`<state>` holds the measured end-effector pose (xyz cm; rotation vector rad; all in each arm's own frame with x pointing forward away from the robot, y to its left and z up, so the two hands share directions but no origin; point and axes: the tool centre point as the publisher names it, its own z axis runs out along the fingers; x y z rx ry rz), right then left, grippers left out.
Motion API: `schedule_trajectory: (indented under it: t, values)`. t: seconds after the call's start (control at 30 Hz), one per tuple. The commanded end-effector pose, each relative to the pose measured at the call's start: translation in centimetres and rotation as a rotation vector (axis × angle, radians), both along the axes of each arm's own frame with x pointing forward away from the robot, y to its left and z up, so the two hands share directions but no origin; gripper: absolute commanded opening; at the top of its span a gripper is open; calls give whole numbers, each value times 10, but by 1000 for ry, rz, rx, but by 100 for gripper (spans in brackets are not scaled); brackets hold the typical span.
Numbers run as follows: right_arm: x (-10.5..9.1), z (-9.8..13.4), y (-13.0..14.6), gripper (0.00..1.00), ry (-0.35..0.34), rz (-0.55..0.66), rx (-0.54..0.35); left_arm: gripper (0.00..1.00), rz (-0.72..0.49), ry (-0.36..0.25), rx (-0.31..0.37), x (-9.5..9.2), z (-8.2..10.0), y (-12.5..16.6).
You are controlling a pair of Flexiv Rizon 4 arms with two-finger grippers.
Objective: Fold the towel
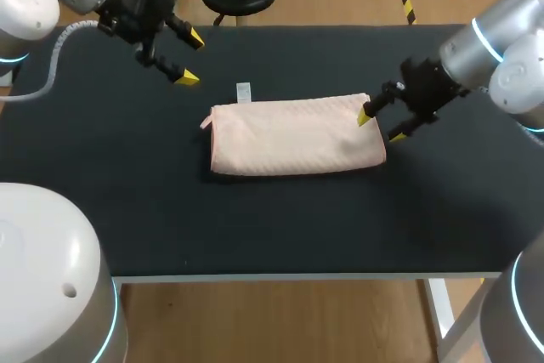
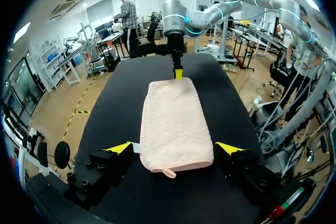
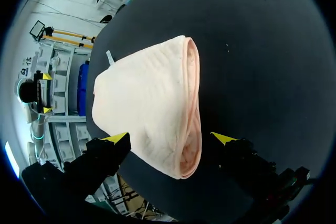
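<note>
A pale pink towel (image 1: 293,136) lies folded into a long rectangle in the middle of the black table, with a small white tag (image 1: 244,92) at its far left corner. My right gripper (image 1: 380,126) hangs open at the towel's right end, one yellow tip over its corner. In the right wrist view the folded edge of the towel (image 3: 157,108) lies just ahead of the right gripper (image 3: 170,138), between its spread fingers. My left gripper (image 1: 188,58) is open, raised over the table's back left, apart from the towel. From the left wrist, the towel (image 2: 173,124) stretches ahead of the left gripper (image 2: 176,148).
The black table (image 1: 127,210) has bare surface all around the towel, widest at the front and left. My right arm (image 2: 176,35) shows at the towel's far end in the left wrist view.
</note>
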<state>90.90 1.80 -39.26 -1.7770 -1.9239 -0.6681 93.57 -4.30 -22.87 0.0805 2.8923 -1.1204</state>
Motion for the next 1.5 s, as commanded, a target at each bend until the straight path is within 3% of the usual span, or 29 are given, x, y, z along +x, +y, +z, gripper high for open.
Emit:
schedule_trajectory:
  t: [0.03, 0.87, 1.4, 1.43, 1.47, 1.5]
  values:
    - [6, -8, 4, 100, -35, 14, 28, 100, 0, -3, -3, 0, -1, 0]
    - [32, -29, 19, 100, -60, -10, 88, 100, 0, -3, -3, 0, -1, 0]
    - [29, -28, 40, 100, -48, -7, 107, 100, 0, -3, -3, 0, -1, 0]
    - [28, -27, 40, 69, -49, -8, 97, 100, 0, -3, -3, 0, -1, 0]
    - [28, -26, 39, 28, -50, -8, 93, 100, 0, -3, -3, 0, -1, 0]
    - [28, -25, 38, 0, -55, -6, 80, 100, 0, -3, -3, 0, -1, 0]
